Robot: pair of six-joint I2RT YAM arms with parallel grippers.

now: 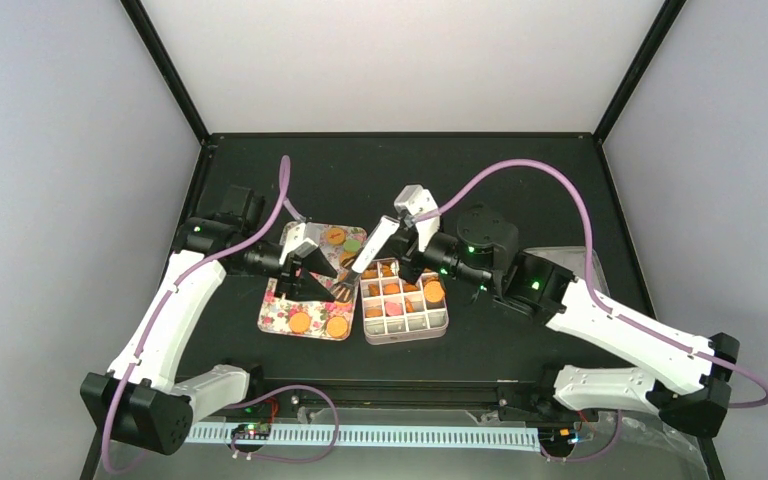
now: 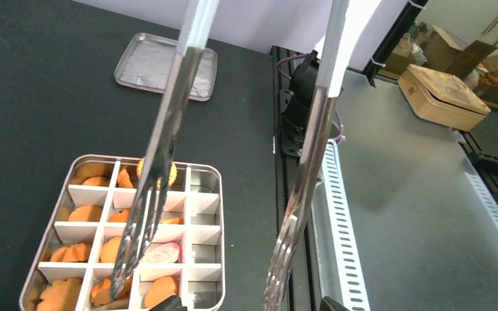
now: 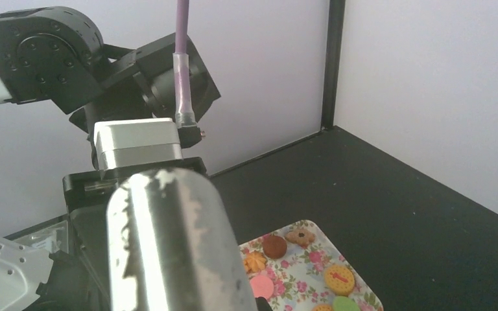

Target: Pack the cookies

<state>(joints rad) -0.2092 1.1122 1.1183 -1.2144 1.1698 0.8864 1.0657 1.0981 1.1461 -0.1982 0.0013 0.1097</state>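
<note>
**Tongs high above the gap between tray and box, cookies in both**

Black matte table [image 1: 400, 170], shut in on three sides by plain pale walls [image 1: 390, 60], with black posts [image 1: 165, 70] in the far corners. Along the near edge, a white perforated rail [image 1: 400, 437]. Looping over both arms, purple cable [image 3: 181, 39]. Beyond the table edge, in the left wrist view, a grey surface [image 2: 415, 194] with a tan case [image 2: 444, 97] on it.

Near mid-table, a flowered tray [image 1: 275, 305] and, just to its right, a gridded box [image 1: 407, 338]; touching or not, hard to tell. Farther right on the table, well apart from the box, a flat silver lid [image 2: 165, 65].

Of the cookies [image 1: 300, 322], some loose on the tray: orange, green, brown, pink, a couple flower-shaped. The rest down in the box cells, mostly orange with a pink one among them.

Clenched on the upper end of the tongs [image 1: 372, 245]: the right gripper [image 1: 407, 245], with that metal end filling the right wrist view. Tongs slanting down and leftward, arms spread, tips high above the box's left side.

Above the tray, just beside those tips: the left gripper [image 1: 315, 280], fingers [image 2: 168, 303] apart. Pressing the tongs or not, impossible to tell.
</note>
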